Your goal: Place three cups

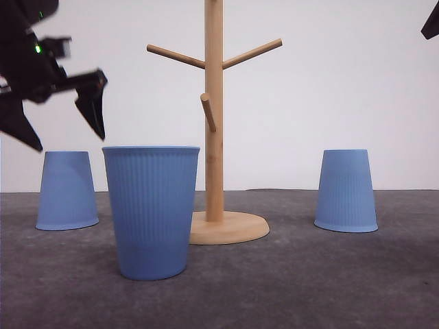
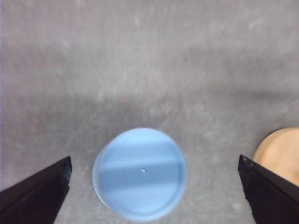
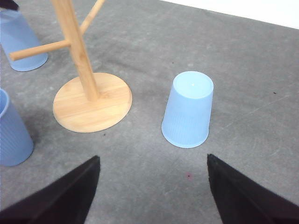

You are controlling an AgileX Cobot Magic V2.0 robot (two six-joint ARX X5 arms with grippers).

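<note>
Front view: the grey felt table (image 1: 329,288) spans the lower half of the frame, and the wooden peg stand (image 1: 214,123) rises at centre on its round base. The largest cup in frame is the upright cup (image 1: 151,209), mouth up, just left of centre and in front of the stand's base. The right inverted cup (image 1: 346,190) stands mouth down at centre right, well apart from the stand. The left inverted cup (image 1: 66,190) stands mouth down at the left edge.

My left gripper (image 1: 65,113) hangs in the upper left, above the left inverted cup, fingers spread wide and holding nothing. In my left wrist view that cup's flat bottom (image 2: 139,173) sits between my two fingertips, its long axis pointing straight up at me, so I judge a plain descent would bring my fingers down either side of it.

My right gripper (image 3: 152,186) is also wide apart and empty, fingertips at the lower edge of its wrist view, with the right inverted cup (image 3: 188,111) ahead of them and untouched. I read my left arm as nearer its cup
</note>
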